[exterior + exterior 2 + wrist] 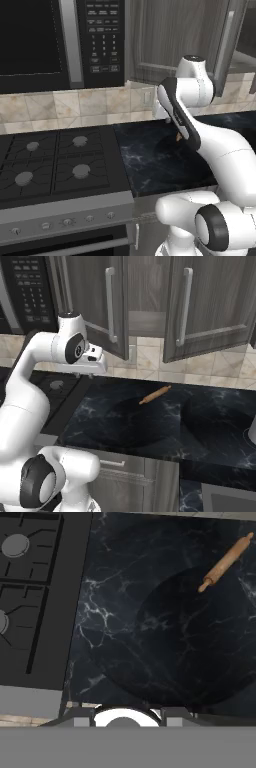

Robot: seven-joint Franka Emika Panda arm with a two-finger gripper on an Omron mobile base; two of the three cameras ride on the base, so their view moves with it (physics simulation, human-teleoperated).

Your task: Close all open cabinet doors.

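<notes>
Two cabinet doors hang above the counter, both swung partly outward. The left door (92, 296) carries a silver bar handle (110, 303), and the right door (215, 301) has its own bar handle (185, 306). Between them a gap shows the cabinet's inside. In the left base view the left door (165, 35) stands beside the microwave. My gripper (85, 374) points down at the counter, below and in front of the left door and apart from it. Its fingers are too small to read.
A black microwave (50, 40) hangs above the stove (50, 160) on the left. A wooden rolling pin (155, 394) lies on the dark marble counter (150, 426) below the doors; in the hand view the rolling pin (225, 561) is at the upper right.
</notes>
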